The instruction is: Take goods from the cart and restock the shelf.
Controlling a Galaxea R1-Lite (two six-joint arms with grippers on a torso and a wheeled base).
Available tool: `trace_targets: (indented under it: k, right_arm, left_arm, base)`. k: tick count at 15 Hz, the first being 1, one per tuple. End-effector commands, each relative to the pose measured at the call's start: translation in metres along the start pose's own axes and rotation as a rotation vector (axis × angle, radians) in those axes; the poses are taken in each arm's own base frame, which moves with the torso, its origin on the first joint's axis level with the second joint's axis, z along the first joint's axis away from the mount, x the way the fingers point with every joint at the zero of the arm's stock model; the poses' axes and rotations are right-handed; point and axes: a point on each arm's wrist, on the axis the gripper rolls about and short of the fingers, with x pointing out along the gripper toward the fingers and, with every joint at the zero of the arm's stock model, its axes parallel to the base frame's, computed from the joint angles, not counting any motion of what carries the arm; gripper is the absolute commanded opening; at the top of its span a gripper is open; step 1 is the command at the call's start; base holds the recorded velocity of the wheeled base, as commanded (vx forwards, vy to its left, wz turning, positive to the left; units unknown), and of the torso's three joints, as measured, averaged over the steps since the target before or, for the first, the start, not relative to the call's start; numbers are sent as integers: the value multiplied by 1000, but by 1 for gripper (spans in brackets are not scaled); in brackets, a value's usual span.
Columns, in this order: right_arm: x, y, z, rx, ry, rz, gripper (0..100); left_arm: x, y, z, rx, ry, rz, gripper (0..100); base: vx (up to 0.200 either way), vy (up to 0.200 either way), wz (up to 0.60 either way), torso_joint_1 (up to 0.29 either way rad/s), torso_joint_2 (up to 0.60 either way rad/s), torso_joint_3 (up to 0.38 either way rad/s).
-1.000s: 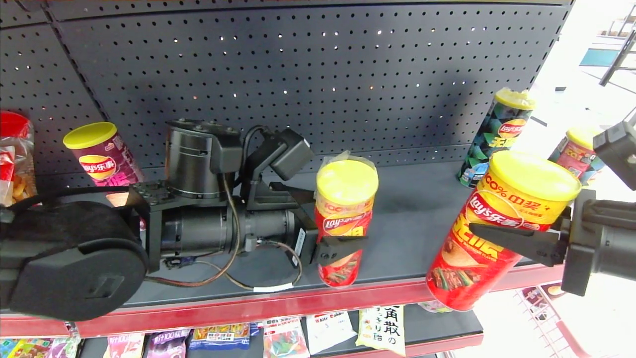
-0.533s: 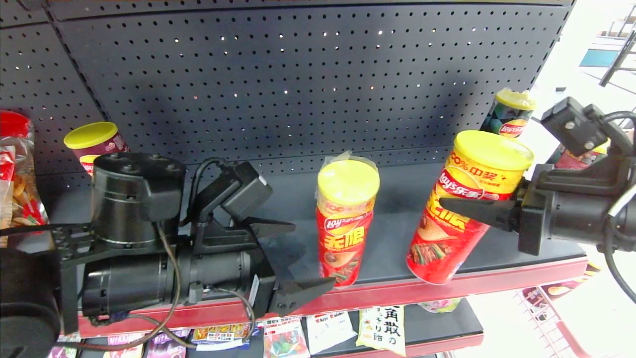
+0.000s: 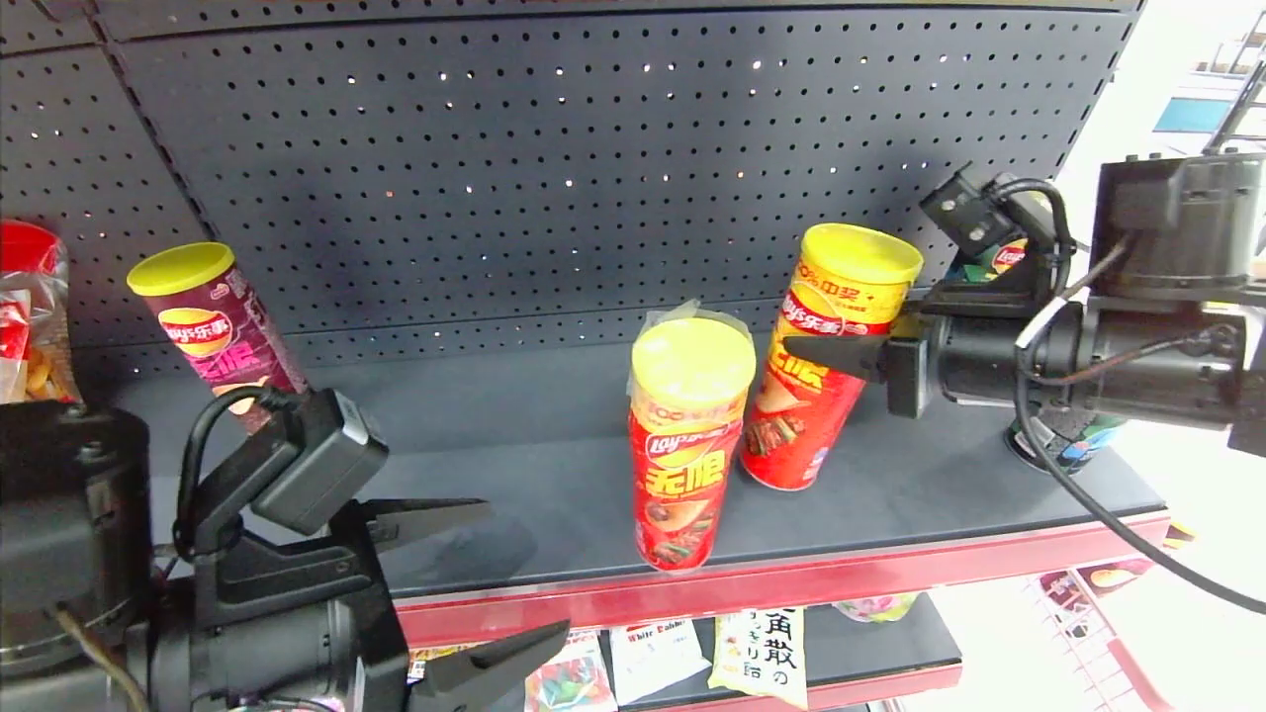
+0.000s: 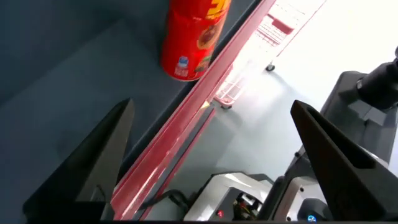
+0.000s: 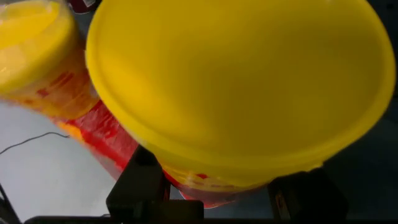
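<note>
While aslant in right pincer (image 3: pixel 826 321), glossy cylindrical red canister (image 3: pixel 803 435)

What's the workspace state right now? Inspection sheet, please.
Surface: dark shelf deck with a red front lip.
Job's things: upright red can near the lip; tilted red can behind it; cannot tell if its base touches the deck.
Clutter: purple can leaning at left; patterned can behind the right arm; snack bags far left.
Grippers: left gripper open, low before the lip; right gripper shut on the tilted red can.
Cables: black cable hangs from the right arm past the deck's right end.
Surroundings: pegboard behind; packets on the shelf below.
</note>
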Motion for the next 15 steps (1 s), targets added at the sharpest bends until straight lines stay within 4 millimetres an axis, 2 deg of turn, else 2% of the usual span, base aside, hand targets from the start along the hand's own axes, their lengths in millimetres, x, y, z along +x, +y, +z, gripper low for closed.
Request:
trace_targets:
  k: [1, 5, 8, 15]
  right_arm:
    - [37, -11, -4, 6, 19, 19, 0]
    - [66, -20, 9, -11, -21, 35, 0]
    - [81, -25, 10, -15, -28, 36, 0]
    - [96, -21, 4, -12, -12, 58, 0]
  left_arm:
    - [-17, -2, -5, 3, -32, 32, 100]
    - [-25, 4, -9, -13, -43, 85, 100]
    - [-25, 6, -9, -16, -41, 102, 100]
    - [-24, 6, -9, -17, -37, 112, 100]
  base:
    - [0, 0, 0, 0, 0, 0]
    - [0, 0, 0, 0, 0, 0]
    - [0, 0, 0, 0, 0, 0]
    - [0, 0, 0, 0, 0, 0]
